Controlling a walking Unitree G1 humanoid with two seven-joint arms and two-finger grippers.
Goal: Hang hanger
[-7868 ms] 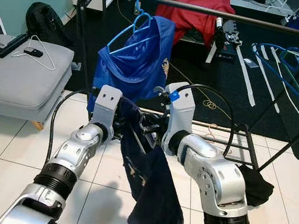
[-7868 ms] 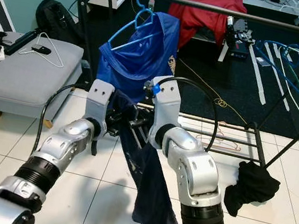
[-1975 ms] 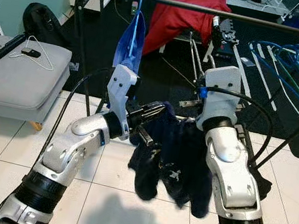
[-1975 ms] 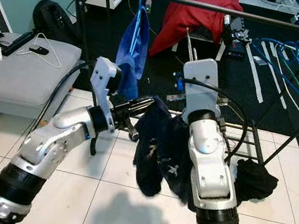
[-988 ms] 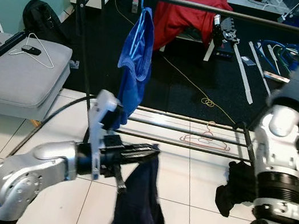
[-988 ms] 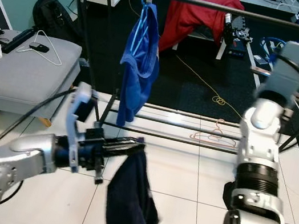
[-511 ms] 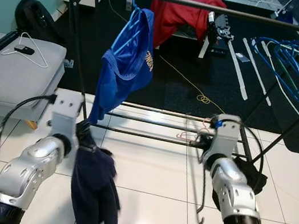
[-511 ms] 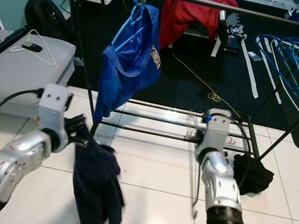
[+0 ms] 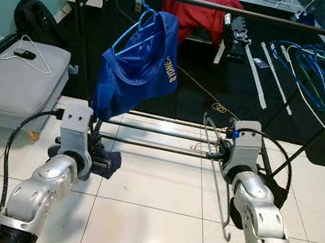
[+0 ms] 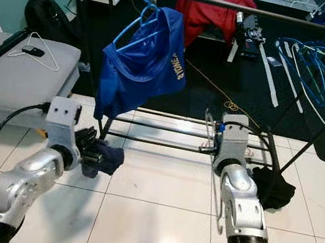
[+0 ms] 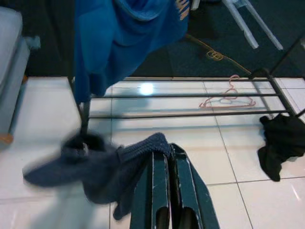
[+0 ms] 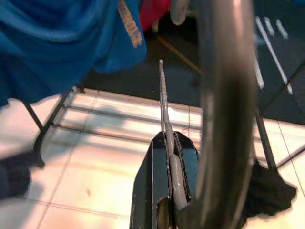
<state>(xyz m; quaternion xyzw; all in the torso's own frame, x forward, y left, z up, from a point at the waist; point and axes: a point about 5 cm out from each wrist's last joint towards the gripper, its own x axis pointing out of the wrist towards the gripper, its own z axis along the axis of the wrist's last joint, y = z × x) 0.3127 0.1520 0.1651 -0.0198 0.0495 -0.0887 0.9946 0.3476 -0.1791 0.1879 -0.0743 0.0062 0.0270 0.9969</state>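
Note:
A grey metal hanger [image 9: 229,199] hangs below my right gripper [image 9: 216,150], which is shut on its wire in front of the rack's lower bars; its hook [image 9: 225,235] points down. In the right wrist view the hanger's wire [image 12: 162,95] runs out from between the closed fingertips [image 12: 167,143]. My left gripper [image 9: 98,157] is low at the left, shut on a dark navy garment [image 9: 109,163] that is swinging in the air. The left wrist view shows the navy garment [image 11: 95,164] draped over the closed fingers [image 11: 164,162]. The black rail [image 9: 232,9] runs across the top.
A blue shirt on a blue hanger [image 9: 138,60] hangs at the rail's left end, several blue hangers [image 9: 323,68] at its right end. A red garment [image 9: 199,2] lies behind. A grey bench [image 9: 13,73] stands left, a black cloth [image 9: 277,192] on the floor right, a pink hanger [image 11: 228,98] on the lower bars.
The navy garment no longer hangs long below my left gripper; it is now swinging in the air beside it. My right gripper with the grey hanger stays near the lower bars.

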